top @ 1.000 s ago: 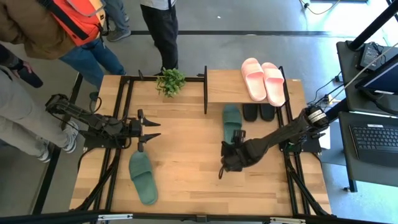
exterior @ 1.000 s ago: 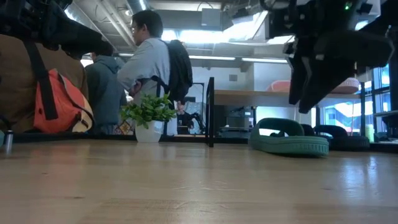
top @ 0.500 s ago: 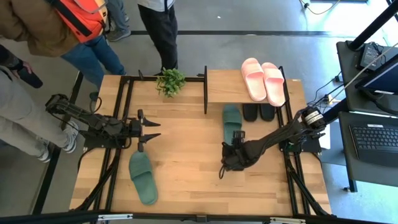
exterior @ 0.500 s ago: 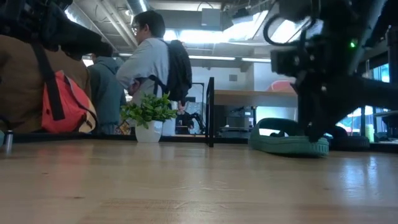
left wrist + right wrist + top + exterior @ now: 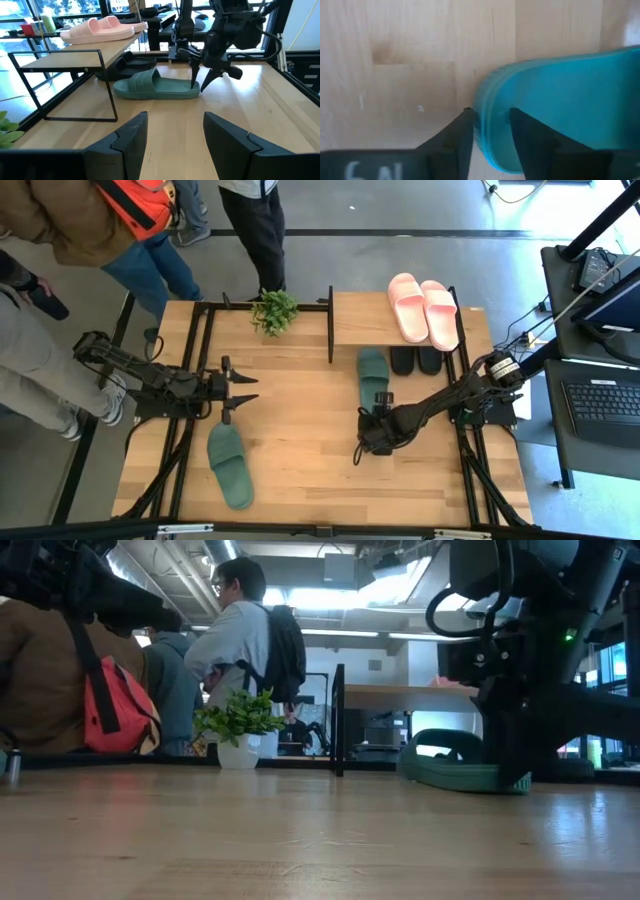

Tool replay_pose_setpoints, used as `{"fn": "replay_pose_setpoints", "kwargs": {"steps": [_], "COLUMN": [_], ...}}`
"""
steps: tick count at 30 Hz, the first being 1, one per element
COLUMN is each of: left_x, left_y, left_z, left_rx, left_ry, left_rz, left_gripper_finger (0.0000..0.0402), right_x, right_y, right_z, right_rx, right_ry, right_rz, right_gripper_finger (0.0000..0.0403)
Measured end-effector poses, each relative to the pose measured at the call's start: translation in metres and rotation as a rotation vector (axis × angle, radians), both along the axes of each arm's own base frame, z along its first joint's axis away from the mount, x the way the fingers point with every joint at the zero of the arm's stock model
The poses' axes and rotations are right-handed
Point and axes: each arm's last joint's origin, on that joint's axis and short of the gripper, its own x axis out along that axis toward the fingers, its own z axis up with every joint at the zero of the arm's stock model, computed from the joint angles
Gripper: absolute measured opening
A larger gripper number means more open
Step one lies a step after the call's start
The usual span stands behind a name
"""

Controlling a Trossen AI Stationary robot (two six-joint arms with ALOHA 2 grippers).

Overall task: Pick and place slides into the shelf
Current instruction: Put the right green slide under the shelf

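A: The right pincer (image 5: 370, 442) was seen down at the heel end of the muted green foam slide sandal (image 5: 373, 378), which lay flat on the pale wooden worktop (image 5: 300, 430) just in front of the small light-wood shelf with its thin black metal frame (image 5: 370, 320).

B: And the grip itself? In the right wrist view the two dark fingers (image 5: 457, 137) were set either side of the sole's rounded edge, narrowed around it, though whether it had been clamped could not be told.

A: The foam was judged light, soft and a little springy; a hold on the thick sole rim at the heel looked sensible, since the wide strap would flex.

B: The ribbed side of the sole was noted too, so slipping was thought unlikely.

A: Its partner, the second green slide (image 5: 230, 466), was left well apart on the worktop near the left pincer (image 5: 240, 389), whose fingers were held wide apart with nothing between them.

B: The pale pink pair (image 5: 424, 308) was found on the plank top, the black pair (image 5: 416, 360) tucked beneath it.
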Motion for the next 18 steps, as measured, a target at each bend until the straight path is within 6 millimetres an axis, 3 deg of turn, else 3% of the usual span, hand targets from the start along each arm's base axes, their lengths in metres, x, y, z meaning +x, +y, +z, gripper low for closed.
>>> {"fn": "replay_pose_setpoints", "kwargs": {"steps": [10,18], "left_x": [0.000,0.000], "left_y": [0.000,0.000], "left_z": [0.000,0.000], "left_rx": [0.000,0.000], "left_ry": [-0.001,-0.001], "left_rz": [0.000,0.000], "left_gripper_finger": [0.0185,0.0185], "right_x": [0.001,0.004], "right_y": [-0.001,-0.011], "right_z": [0.001,0.002], "right_rx": [-0.044,-0.128], "right_ry": [-0.014,-0.045], "right_rz": [0.014,-0.027], "right_gripper_finger": [0.0027,0.0018]}}
